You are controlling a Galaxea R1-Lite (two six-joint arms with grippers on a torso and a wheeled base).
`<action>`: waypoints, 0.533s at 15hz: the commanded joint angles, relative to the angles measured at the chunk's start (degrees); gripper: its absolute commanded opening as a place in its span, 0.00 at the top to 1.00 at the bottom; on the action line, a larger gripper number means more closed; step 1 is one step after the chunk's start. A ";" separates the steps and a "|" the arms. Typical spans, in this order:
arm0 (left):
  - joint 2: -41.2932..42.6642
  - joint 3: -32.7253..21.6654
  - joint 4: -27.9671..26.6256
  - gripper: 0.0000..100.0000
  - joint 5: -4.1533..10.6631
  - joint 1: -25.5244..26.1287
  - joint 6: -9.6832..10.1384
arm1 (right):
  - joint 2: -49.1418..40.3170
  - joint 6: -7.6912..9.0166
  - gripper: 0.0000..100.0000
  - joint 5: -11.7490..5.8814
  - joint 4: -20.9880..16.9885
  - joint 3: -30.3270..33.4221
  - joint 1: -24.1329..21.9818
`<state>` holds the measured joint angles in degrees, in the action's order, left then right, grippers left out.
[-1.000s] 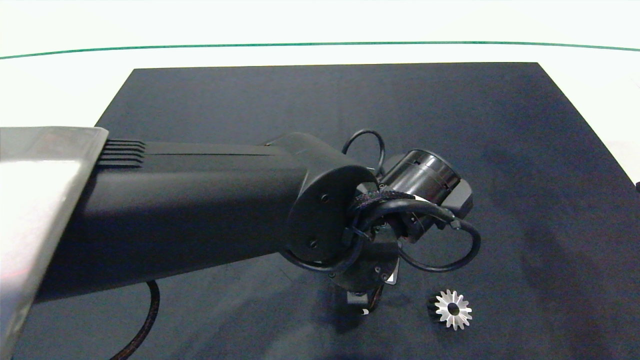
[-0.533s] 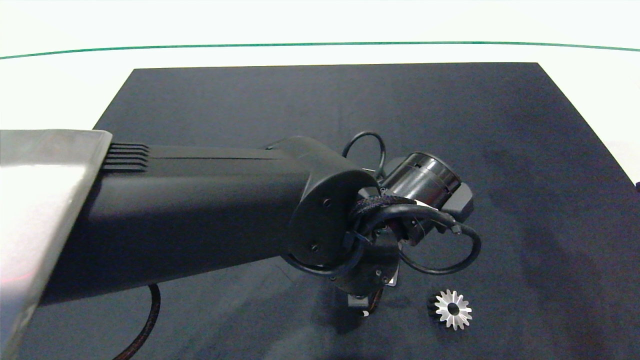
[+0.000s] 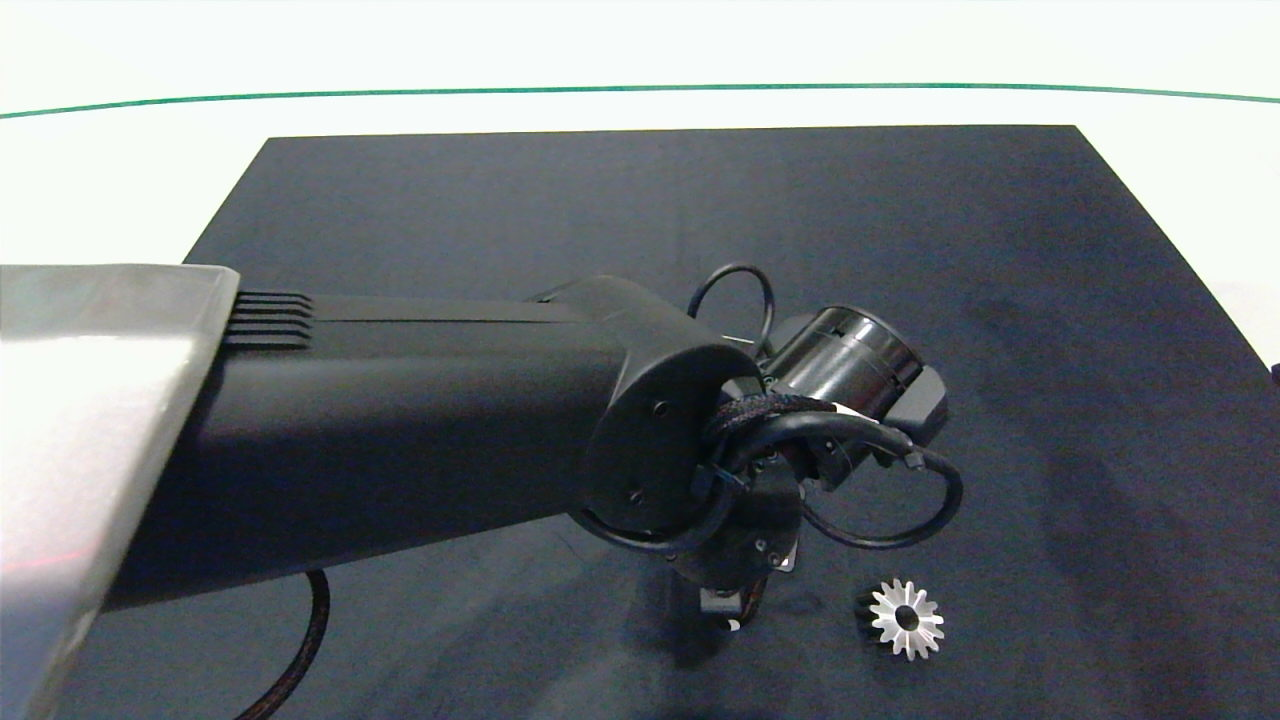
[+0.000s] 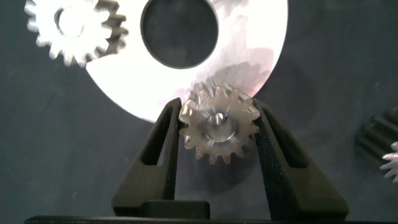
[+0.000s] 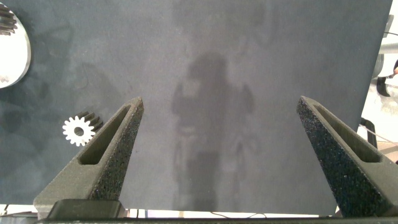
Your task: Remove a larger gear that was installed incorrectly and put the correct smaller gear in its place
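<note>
In the left wrist view my left gripper [image 4: 217,109] is shut on the smaller gear [image 4: 219,129], one finger on each side of its stubby teeth. That gear sits at the edge of a silver disc [image 4: 255,56] with a round hole. The larger gear [image 3: 905,620], with its bright star-like face, lies loose on the black mat to the right of the left wrist, and its teeth also show in the left wrist view [image 4: 388,146]. From above, the left arm [image 3: 400,430] hides the disc and the held gear. My right gripper [image 5: 219,102] hangs open over bare mat.
Another small gear [image 4: 74,28] rests at the disc's rim to the left of the hole. The black mat [image 3: 1000,250] lies on a white table with a green line across the back. A dark cable [image 3: 300,640] runs under the left arm.
The left arm has shifted slightly but its gripper has stayed in place. The larger gear has stayed where it lies.
</note>
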<state>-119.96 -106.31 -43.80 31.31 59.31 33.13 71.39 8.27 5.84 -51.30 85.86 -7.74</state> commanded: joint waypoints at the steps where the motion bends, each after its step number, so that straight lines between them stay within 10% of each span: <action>1: -0.45 -0.12 -0.06 0.84 0.16 0.02 0.09 | -0.02 0.08 0.00 0.05 -0.29 0.01 0.01; 8: 0.78 1.55 -0.06 0.84 0.25 0.02 0.53 | -0.02 0.08 0.00 0.05 -0.29 0.01 0.01</action>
<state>-119.78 -105.20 -43.59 31.26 59.31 33.38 71.39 8.29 5.84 -51.30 85.86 -7.74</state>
